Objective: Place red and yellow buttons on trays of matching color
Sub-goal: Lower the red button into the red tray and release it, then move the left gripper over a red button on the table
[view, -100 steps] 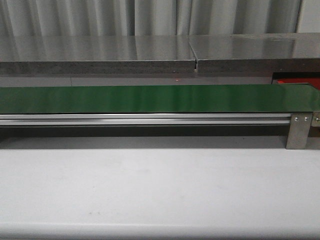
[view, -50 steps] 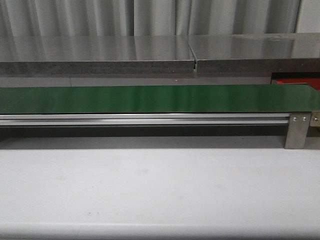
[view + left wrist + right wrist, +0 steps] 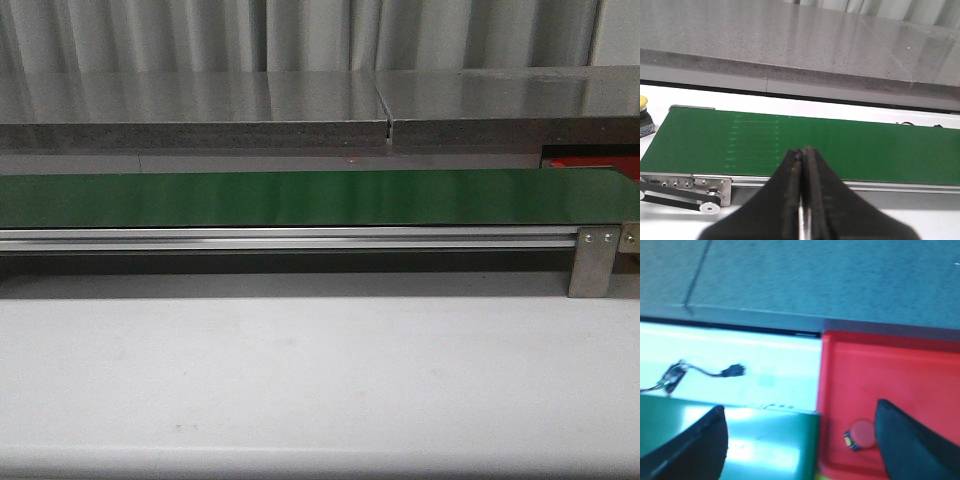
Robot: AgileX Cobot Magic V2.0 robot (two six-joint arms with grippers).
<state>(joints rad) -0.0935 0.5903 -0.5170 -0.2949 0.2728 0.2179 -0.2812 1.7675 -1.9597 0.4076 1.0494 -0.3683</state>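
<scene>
Buttons: one red button (image 3: 863,434) already sits in the red tray (image 3: 900,375), near the tray's edge closest to the right gripper (image 3: 800,440), so that part looks done. Right gripper is spread wide and empty, one finger over the end of the green belt (image 3: 740,450), the other over the tray; my read is it's still on the move, well above the table. Yellow side: a yellow button (image 3: 642,102) shows at the very edge of the left wrist view, sitting off the belt's (image 3: 805,145) end on the white table (image 3: 850,112), mostly cut off. No yellow tray visible in any view, so can't tell whether that one is placed or waiting. Left gripper (image 3: 802,192) has its fingers pressed together with nothing between them, hanging over the near rail of the belt. Front view shows the belt (image 3: 300,197) bare end to end, no arms in shot, and only a sliver of the red tray (image 3: 595,162) behind its right end. Small cable with a connector (image 3: 732,371) lies on the table behind the belt, irrelevant. Judgement: at least one red done, yellow status unclear, nothing on the belt to pick right now, only the left arm idle.
</scene>
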